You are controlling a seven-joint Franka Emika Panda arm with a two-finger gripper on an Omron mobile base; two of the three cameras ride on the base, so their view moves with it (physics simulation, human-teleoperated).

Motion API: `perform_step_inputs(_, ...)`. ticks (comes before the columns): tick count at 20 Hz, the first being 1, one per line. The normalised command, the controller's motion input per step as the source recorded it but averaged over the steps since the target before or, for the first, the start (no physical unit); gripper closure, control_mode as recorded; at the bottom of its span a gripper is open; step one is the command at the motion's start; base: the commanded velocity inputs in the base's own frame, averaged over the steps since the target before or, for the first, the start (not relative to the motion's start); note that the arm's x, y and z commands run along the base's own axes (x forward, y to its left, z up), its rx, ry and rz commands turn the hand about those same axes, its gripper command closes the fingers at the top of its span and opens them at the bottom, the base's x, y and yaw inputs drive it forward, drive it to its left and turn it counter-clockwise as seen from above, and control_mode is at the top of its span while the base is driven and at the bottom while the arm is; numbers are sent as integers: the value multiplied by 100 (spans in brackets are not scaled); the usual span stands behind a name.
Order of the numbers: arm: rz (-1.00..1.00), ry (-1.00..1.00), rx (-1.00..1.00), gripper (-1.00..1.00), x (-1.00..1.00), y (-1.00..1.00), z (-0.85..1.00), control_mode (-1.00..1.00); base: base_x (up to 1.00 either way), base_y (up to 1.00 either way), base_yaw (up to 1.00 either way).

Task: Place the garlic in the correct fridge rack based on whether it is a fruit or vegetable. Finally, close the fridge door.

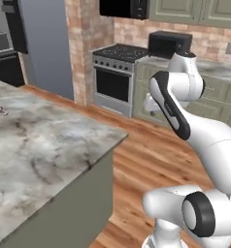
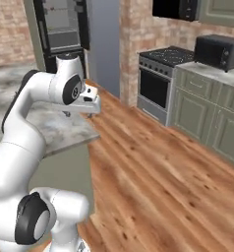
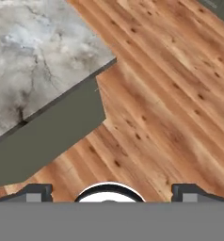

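Observation:
The garlic (image 1: 2, 111) is a tiny pale bulb lying on the marble island counter (image 1: 44, 150), far to the left of the arm. My gripper (image 3: 112, 194) is open, its two dark fingertips (image 3: 38, 193) wide apart with nothing between them. It hangs beside the counter's corner (image 3: 111, 61), above the wooden floor, far from the garlic. In the right base view the gripper (image 2: 79, 114) points down by the counter's edge. The black fridge (image 2: 62, 29) stands open at the back, and a pale-grey fridge rack (image 2: 64, 42) shows inside. I cannot make out the fridge door.
A tall grey panel (image 2: 103, 39) flanks the fridge. A stove (image 1: 115, 72) and green cabinets (image 2: 207, 108) with a black microwave (image 2: 219, 51) line the far wall. Wooden floor (image 2: 153, 167) lies between island and cabinets.

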Motion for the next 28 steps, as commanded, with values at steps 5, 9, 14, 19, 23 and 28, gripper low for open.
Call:
perform_step_inputs(5,0,0,0,-100,0,0,0,100,38,-77,46)
perform_step_inputs(9,0,0,0,-100,0,0,0,100,43,-73,46)
perform_step_inputs(14,0,0,0,-100,0,0,0,100,53,-63,52)
perform_step_inputs(19,0,0,0,-100,0,0,0,100,43,-64,54)
perform_step_inputs(23,0,0,0,-100,0,0,0,100,33,-76,50)
perform_step_inputs(28,0,0,0,-100,0,0,0,100,31,-80,47)
